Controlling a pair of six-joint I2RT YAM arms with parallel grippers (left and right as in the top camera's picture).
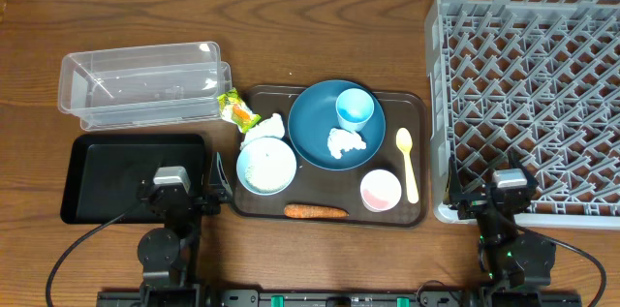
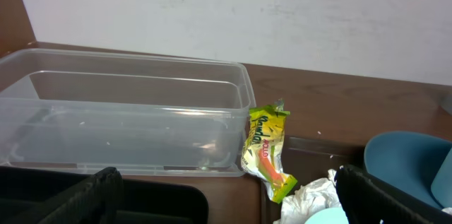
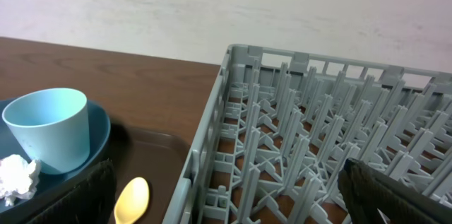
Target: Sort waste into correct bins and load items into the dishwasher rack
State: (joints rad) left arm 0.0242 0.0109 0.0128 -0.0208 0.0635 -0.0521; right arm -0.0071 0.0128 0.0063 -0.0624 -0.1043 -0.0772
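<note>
On the brown serving tray (image 1: 412, 108) lie a dark blue plate (image 1: 315, 118) carrying a light blue cup (image 1: 354, 108) and a crumpled tissue (image 1: 346, 142), a white bowl (image 1: 266, 166), a pink bowl (image 1: 381, 191), a yellow spoon (image 1: 408, 162) and a carrot (image 1: 315, 212). A second tissue (image 1: 266, 129) and the snack wrapper (image 2: 265, 150) sit at the tray's left edge. The clear tub (image 1: 145, 79) and black tray (image 1: 97, 176) are on the left, the grey rack (image 1: 528, 75) on the right. My left gripper (image 2: 229, 206) is open over the black tray's right edge. My right gripper (image 3: 233, 203) is open at the rack's near left corner.
Both arm bases stand at the table's near edge, the left arm (image 1: 170, 239) and the right arm (image 1: 509, 249). A white wall rises behind the table in both wrist views. Bare wooden tabletop (image 1: 320, 26) lies beyond the serving tray.
</note>
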